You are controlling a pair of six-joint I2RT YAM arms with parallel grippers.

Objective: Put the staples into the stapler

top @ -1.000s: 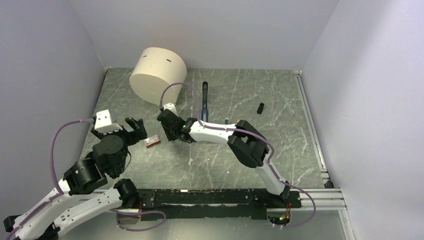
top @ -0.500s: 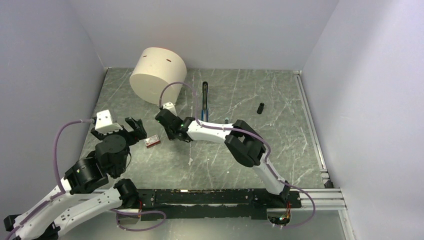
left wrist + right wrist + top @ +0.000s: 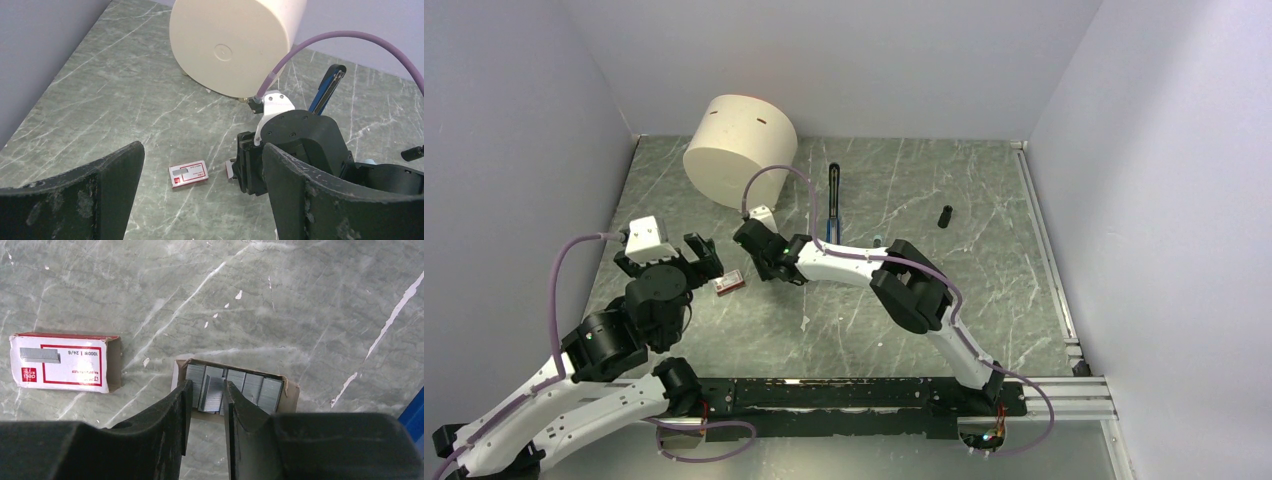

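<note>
The staples sit as silver strips in an open cardboard tray [image 3: 250,385], beside their red-and-white box [image 3: 62,362], which also shows in the top view [image 3: 730,283] and the left wrist view [image 3: 188,174]. My right gripper [image 3: 207,390] is down at the tray, its jaws closed narrowly around one strip [image 3: 214,394] that stands tilted out of the row. From above, the right gripper [image 3: 761,270] hides the tray. The blue-and-black stapler [image 3: 834,198] lies behind it, apart. My left gripper [image 3: 202,200] is wide open and empty, left of the box [image 3: 667,262].
A big cream cylinder [image 3: 740,148] stands at the back left. A small black cylinder [image 3: 945,216] lies at the right, and a pale-blue capsule [image 3: 878,241] sits by the right arm's forearm. A purple cable loops above the right wrist [image 3: 320,40].
My left arm has swung a little to the right, toward the box. My right gripper has edged slightly left and stays over the tray.
</note>
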